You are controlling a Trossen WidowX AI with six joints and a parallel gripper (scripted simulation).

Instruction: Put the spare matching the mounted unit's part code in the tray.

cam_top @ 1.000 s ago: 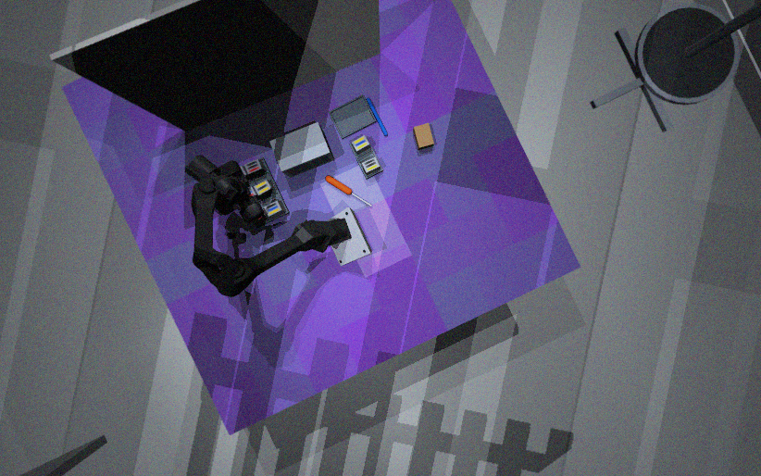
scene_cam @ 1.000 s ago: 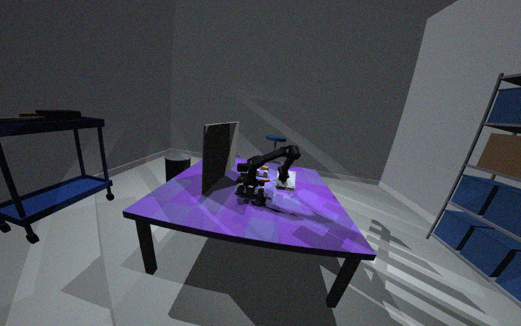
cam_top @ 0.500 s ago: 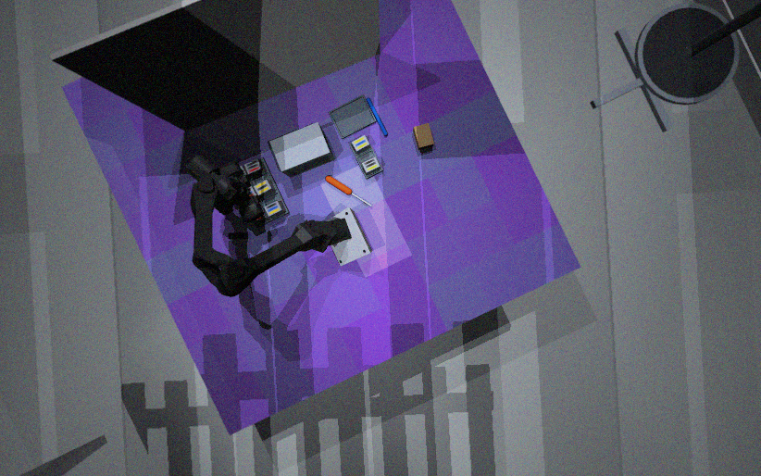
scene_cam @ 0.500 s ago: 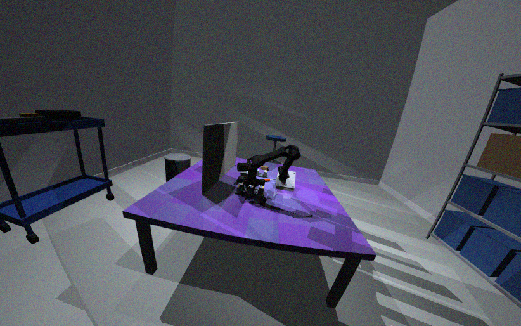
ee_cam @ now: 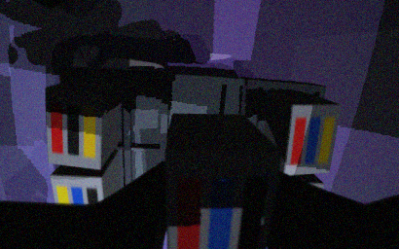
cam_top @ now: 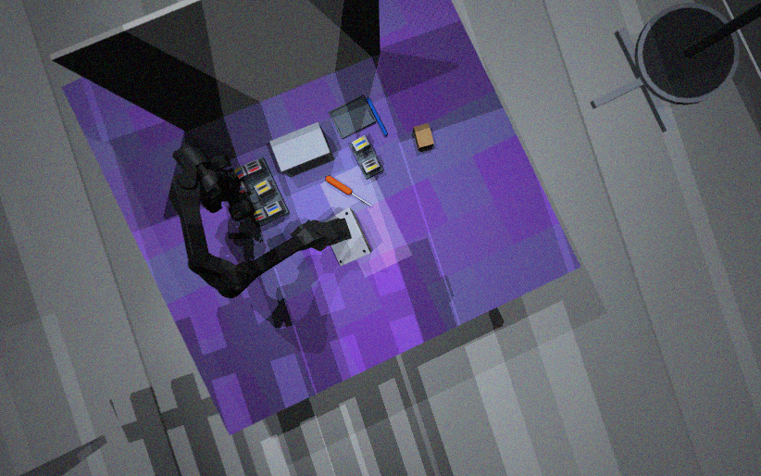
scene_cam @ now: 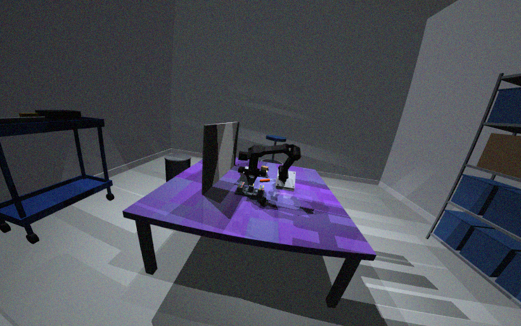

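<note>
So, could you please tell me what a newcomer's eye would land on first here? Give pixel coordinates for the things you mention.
Probably the big patchy purple tabletop (cam_top: 490, 236) (scene_cam: 214, 218), filling the middle of the top view. Next, likely the black jointed arm (cam_top: 194, 236) (scene_cam: 270, 149) bending over its left half there, then the small orange-handled screwdriver (cam_top: 338, 184) (scene_cam: 265, 180), lying between the white box (cam_top: 300, 147) and the pale mounting plate (cam_top: 359, 239) (scene_cam: 290, 181).
</note>
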